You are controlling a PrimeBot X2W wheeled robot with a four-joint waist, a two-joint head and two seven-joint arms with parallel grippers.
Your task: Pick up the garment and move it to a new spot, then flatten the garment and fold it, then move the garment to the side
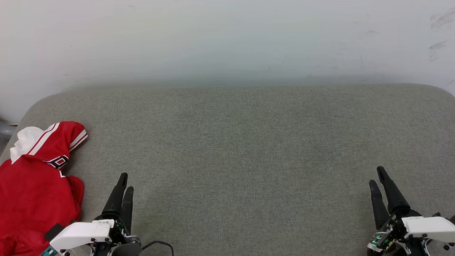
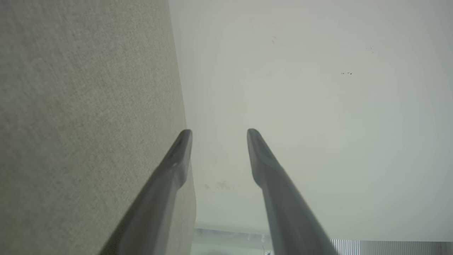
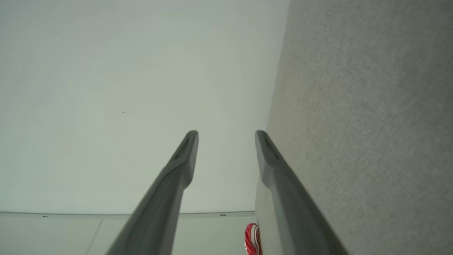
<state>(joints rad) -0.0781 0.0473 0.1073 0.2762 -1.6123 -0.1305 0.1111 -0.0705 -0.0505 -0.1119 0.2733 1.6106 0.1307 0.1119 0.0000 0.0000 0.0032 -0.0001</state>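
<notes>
Lying bunched at left: garment (image 1: 32,192), number (image 1: 58,161) unreadable; left hand (image 1: 127,181), right hand (image 1: 376,175) spread, empty.

I work in what looks like a bare test room or lab, not a home. Beneath and ahead of my left gripper (image 1: 127,181) and right gripper (image 1: 375,174) spreads a grey fabric-covered bench (image 1: 249,142) with rounded corners. Beyond it stands a plain white wall (image 1: 227,35), with dark scuff marks (image 1: 440,21) far ahead of my right gripper.

Red soft jersey T-shirt (image 1: 33,192), white-striped trim, lies crumpled at the grey fabric pad (image 1: 249,160)'s left edge, number apparently creased.
</notes>
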